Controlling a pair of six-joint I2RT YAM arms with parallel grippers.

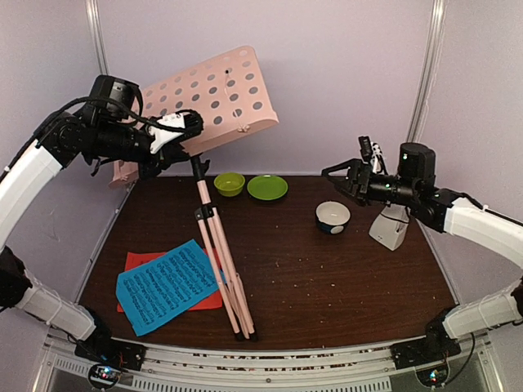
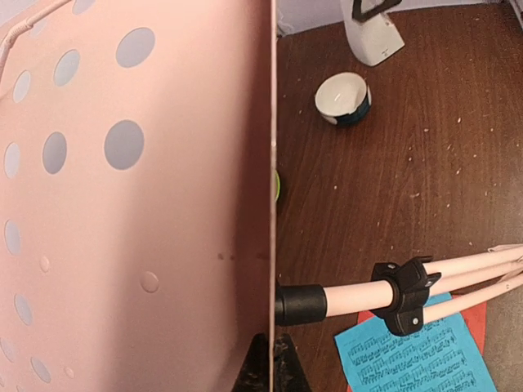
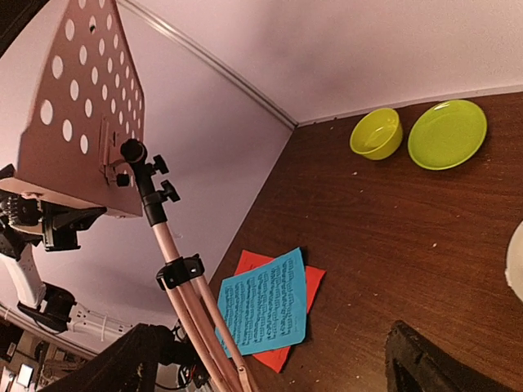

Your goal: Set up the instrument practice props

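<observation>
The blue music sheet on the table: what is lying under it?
A red sheet lies under the blue music sheet, on the table. Only its left corner and lower right edge show; the rest is covered.

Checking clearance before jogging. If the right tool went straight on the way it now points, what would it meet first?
Probably the legs of the music stand; the right tool aims left toward them, with the blue sheet beyond. Depth is unclear.

A pale pink music stand [image 1: 214,90], its desk dotted with round holes, has black clamps. A blue music sheet [image 1: 167,286] printed with dark notation overlaps 1 plain red music sheet [image 1: 133,263]. Lime green bowl [image 1: 229,184] and plate [image 1: 267,187]. White bowl with dark blue base [image 1: 333,217]. White metronome [image 1: 390,227]. Dark brown table [image 1: 343,278].
</observation>
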